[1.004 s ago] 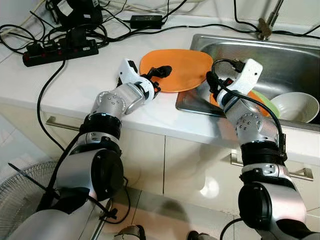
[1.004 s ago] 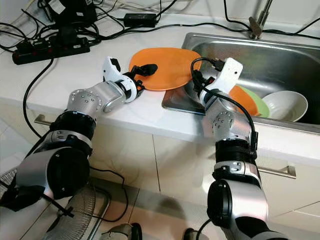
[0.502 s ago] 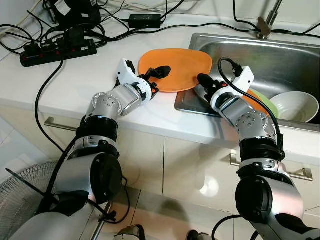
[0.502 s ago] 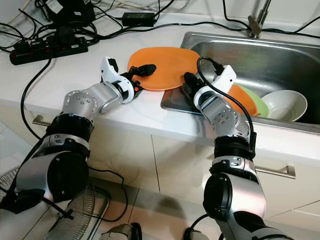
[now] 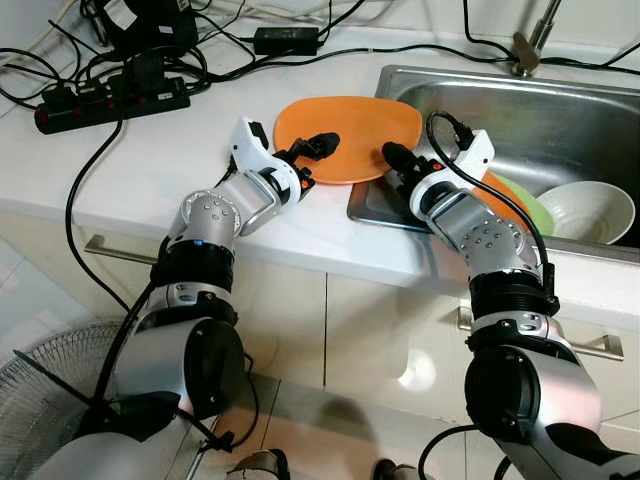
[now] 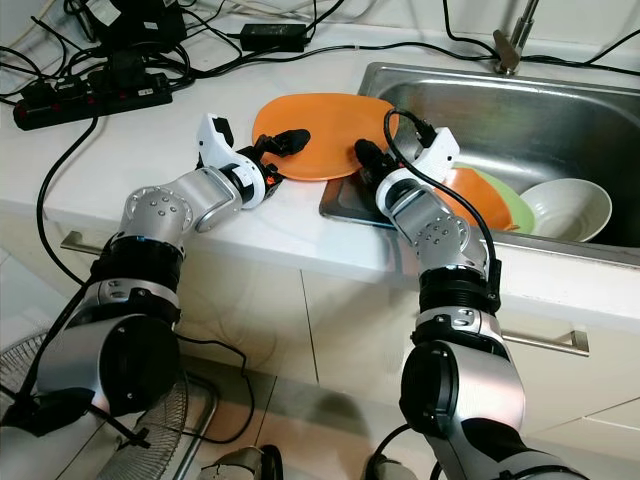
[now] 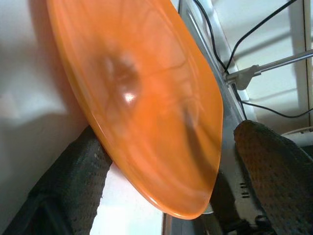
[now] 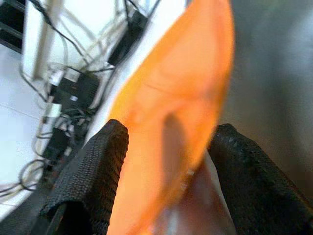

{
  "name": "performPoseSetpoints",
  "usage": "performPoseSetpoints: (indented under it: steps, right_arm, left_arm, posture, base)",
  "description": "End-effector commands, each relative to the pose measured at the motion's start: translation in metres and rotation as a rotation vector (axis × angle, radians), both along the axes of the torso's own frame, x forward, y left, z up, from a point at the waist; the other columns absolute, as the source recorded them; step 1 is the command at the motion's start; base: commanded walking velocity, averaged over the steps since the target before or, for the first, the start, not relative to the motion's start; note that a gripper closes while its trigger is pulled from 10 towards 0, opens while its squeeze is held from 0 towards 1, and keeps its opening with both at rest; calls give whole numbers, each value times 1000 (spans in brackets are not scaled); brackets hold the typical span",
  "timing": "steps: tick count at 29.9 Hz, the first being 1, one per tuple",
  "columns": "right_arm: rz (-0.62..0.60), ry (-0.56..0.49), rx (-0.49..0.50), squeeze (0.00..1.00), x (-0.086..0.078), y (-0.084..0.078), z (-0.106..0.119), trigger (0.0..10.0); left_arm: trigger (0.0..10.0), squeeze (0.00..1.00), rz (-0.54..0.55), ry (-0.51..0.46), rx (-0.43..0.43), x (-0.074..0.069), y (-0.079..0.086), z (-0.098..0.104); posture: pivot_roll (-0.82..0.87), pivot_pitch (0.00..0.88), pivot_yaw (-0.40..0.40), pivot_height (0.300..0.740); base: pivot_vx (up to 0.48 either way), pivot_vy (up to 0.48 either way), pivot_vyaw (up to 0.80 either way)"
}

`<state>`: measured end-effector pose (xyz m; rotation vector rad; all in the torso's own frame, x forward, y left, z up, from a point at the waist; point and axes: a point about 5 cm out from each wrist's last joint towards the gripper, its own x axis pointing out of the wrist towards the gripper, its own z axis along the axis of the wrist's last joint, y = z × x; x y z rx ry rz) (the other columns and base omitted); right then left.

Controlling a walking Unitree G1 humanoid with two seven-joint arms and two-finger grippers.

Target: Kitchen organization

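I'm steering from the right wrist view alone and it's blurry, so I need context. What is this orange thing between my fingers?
Observer: An orange plate lying on the counter, its right edge overhanging the sink.
Operator: Is the other arm near it?
Observer: Yes, the left gripper straddles the plate's left rim, one finger above, one below.
Operator: Anything in the sink?
Observer: A white bowl beside stacked orange and green plates.

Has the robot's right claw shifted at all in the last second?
Yes. The right gripper has swung from above the sink toward the counter side, and its fingers now straddle the near edge of the orange plate.
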<state>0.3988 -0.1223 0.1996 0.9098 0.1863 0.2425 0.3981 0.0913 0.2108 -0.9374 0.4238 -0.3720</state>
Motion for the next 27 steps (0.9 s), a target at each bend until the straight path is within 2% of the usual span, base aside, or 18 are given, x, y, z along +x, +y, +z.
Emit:
performPoseSetpoints:
  steps: [1, 9, 16, 27]
  right_arm:
    - [7, -54, 36, 0, 2, 3, 13, 10000]
    - [13, -53, 15, 0, 3, 6, 12, 10000]
    - [31, -24, -61, 0, 3, 13, 5, 10000]
    - [35, -18, -75, 0, 4, 17, 1, 10000]
  left_arm:
    - [10000, 0, -5, 126, 56, -7, 1, -33]
    - [10000, 0, -12, 120, 54, -8, 0, -32]
    - [10000, 0, -15, 123, 55, -10, -2, -33]
    - [10000, 0, -19, 121, 53, -12, -4, -33]
  posture:
    - [137, 121, 31, 740]
    - [138, 120, 28, 740]
    - [141, 120, 26, 740]
    - [148, 120, 22, 740]
  base:
    - [0, 0, 0]
    - [0, 0, 0]
    - [0, 0, 0]
    - [0, 0, 0]
